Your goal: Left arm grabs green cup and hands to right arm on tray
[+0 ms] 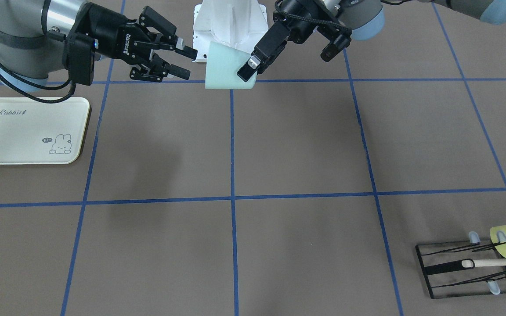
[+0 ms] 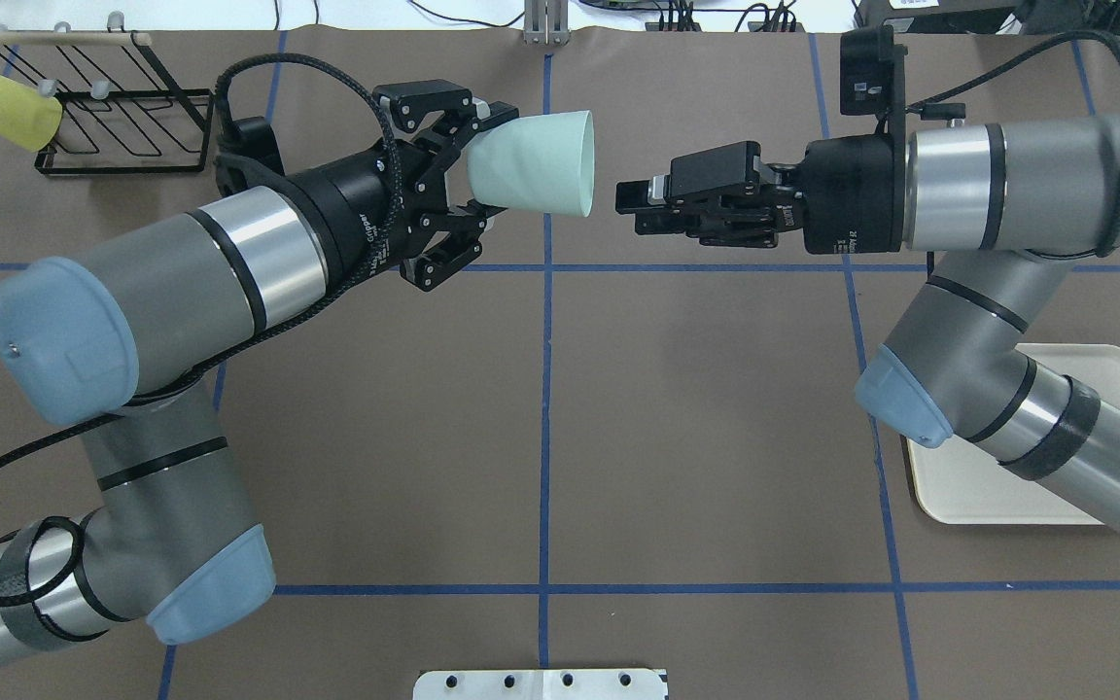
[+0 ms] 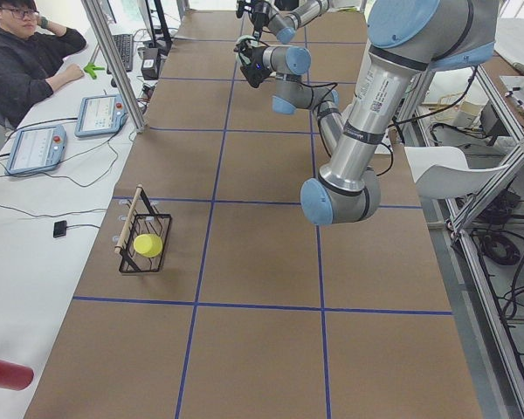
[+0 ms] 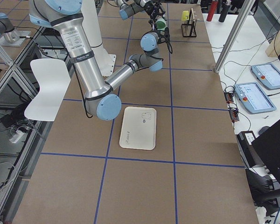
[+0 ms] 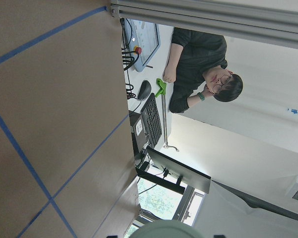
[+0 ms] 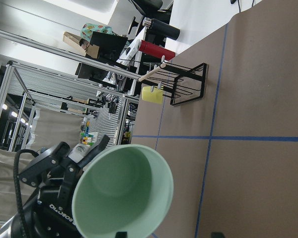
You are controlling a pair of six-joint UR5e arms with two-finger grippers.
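My left gripper [image 2: 482,163] is shut on the base end of the pale mint-green cup [image 2: 536,160] and holds it on its side, high above the table's middle. The cup's open mouth faces my right gripper [image 2: 630,206]. In the front view the cup [image 1: 224,70] sits between the left gripper's fingers [image 1: 248,70] and my right gripper [image 1: 186,62], which is open, empty and a short gap away. The right wrist view looks into the cup's mouth [image 6: 124,193]. The cream tray [image 1: 20,140] lies bare on the table below the right arm, partly hidden in the overhead view [image 2: 997,486].
A black wire rack [image 2: 122,117] with a yellow-green cup [image 2: 6,107] on it stands at the table's far left corner, at the lower right in the front view [image 1: 464,272]. The white robot base [image 1: 229,22] is behind the cup. An operator [image 3: 26,52] sits beside the table.
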